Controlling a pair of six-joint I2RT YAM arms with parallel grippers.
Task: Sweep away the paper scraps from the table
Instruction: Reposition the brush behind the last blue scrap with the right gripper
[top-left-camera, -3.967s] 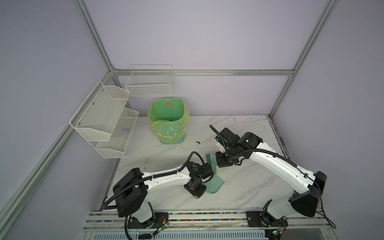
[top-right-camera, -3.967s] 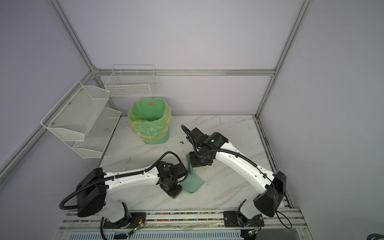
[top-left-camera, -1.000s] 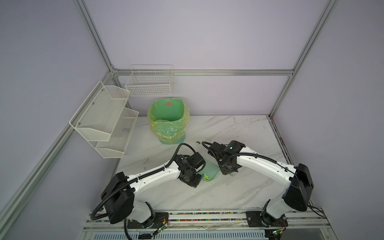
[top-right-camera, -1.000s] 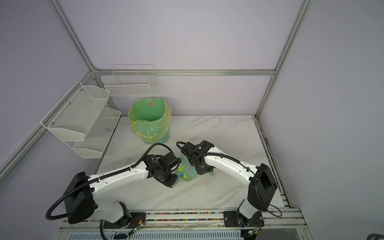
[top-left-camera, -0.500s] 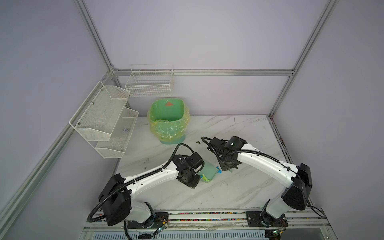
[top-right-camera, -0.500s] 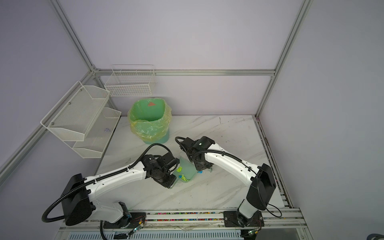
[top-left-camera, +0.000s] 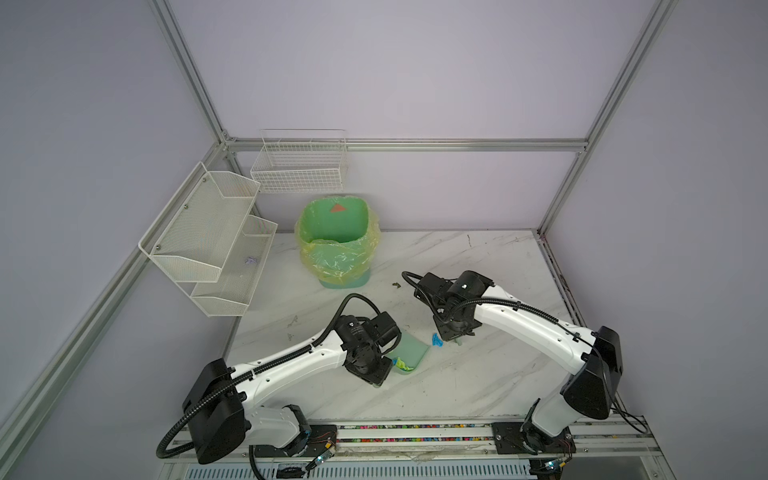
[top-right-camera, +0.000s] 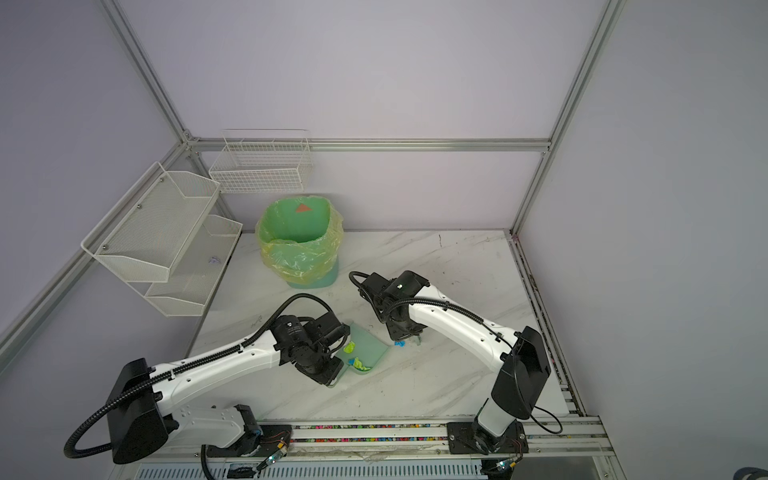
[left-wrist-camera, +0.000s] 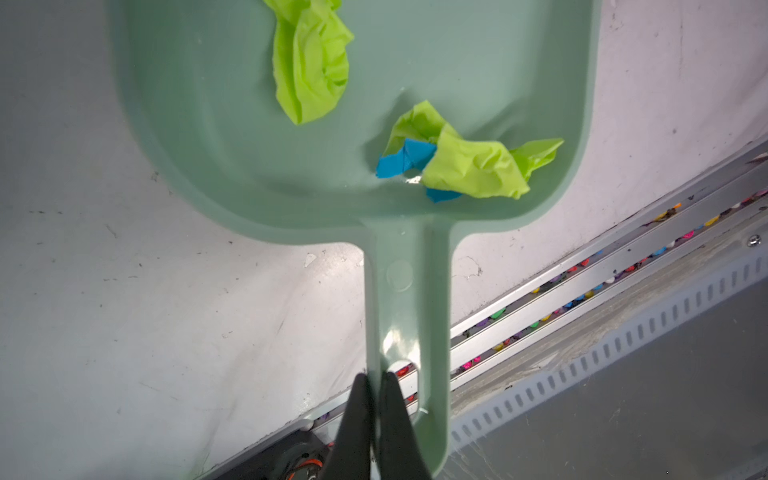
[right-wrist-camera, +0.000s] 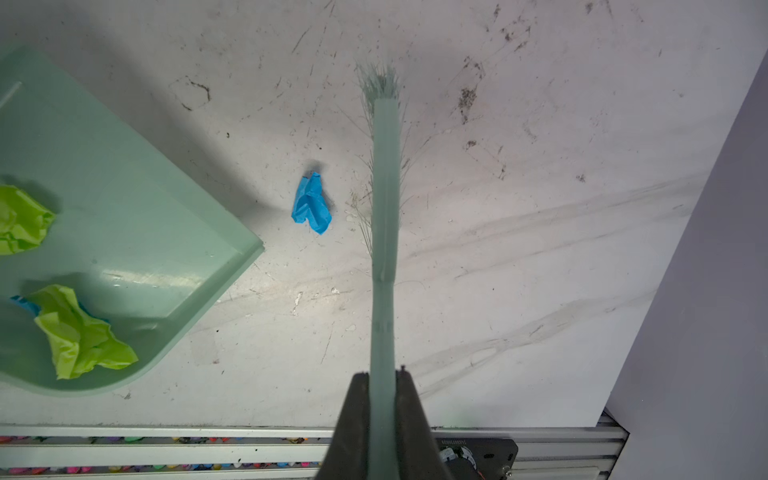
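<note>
The left gripper (left-wrist-camera: 374, 379) is clamped on the handle of a mint-green dustpan (left-wrist-camera: 232, 124). Inside the pan lie yellow-green and blue paper scraps (left-wrist-camera: 309, 62). The right gripper (right-wrist-camera: 382, 376) is clamped on the handle of a matching brush (right-wrist-camera: 386, 187), whose bristles rest on the white marble-patterned table (right-wrist-camera: 540, 166). One blue scrap (right-wrist-camera: 311, 203) lies on the table just beside the brush, short of the dustpan's lip.
</note>
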